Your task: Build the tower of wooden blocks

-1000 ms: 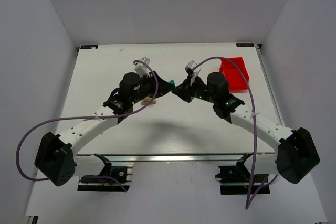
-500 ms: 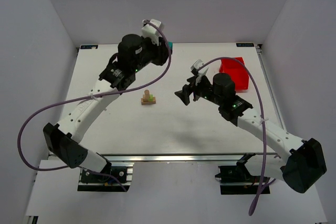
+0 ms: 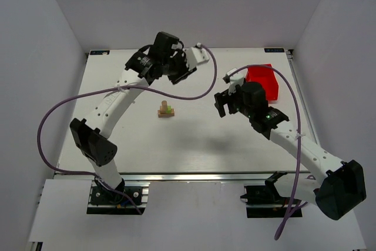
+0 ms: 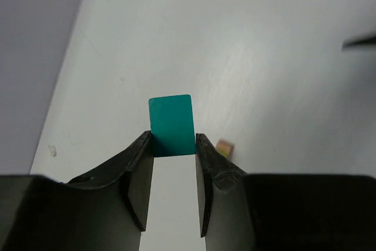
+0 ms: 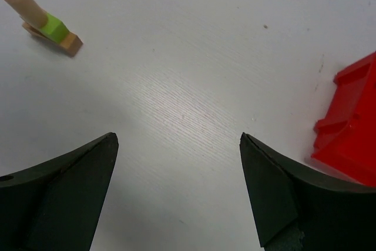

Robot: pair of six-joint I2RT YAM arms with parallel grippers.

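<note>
**Teal block to the tower: go slow, keep it square**

Left jaws narrow, pinching the teal block [image 4: 171,124] by its lower end, so the grip looks shallow. Right jaws wide, nothing btwn them. Wood block tower [image 3: 166,110] sits centre-left in top view, well apart from both arms. Prob. best: carry block over stack, level it, lower gently, release once seated. Block flat, smooth, sharp-edged. Tower: tan base, lime cube, round-ended tan peg. Counter [image 3: 194,139] white, faint grain. Red bin [image 3: 263,80] glossy plastic.

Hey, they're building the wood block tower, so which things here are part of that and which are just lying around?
For the job:
- block tower, tan pieces with a lime-green one
- teal block, pinched in the left gripper

Just lying about:
- red bin
</note>
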